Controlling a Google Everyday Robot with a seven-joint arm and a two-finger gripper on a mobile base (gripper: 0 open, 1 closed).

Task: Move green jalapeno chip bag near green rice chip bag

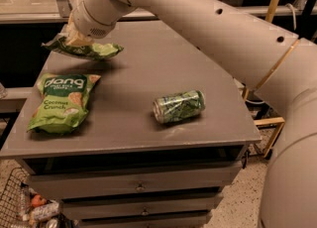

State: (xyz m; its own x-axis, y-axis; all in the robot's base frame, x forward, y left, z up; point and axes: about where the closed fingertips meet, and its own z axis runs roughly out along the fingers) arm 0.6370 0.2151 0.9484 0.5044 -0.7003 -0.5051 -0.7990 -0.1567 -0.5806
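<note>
The green jalapeno chip bag (94, 50) is small, wrinkly and glossy. It hangs a little above the far left of the grey table top (163, 73), with its shadow below it. My gripper (74, 37) is at the end of the big white arm and is shut on the bag's upper edge from above. The green rice chip bag (62, 102), light green and printed "dang", lies flat at the front left of the table. It is just in front of the held bag and does not touch it.
A shiny green drink can (179, 106) lies on its side near the table's front middle. The white arm (208, 19) spans the back right. Drawers (141, 187) are below the table top. A wire basket (29, 207) with items stands on the floor at the lower left.
</note>
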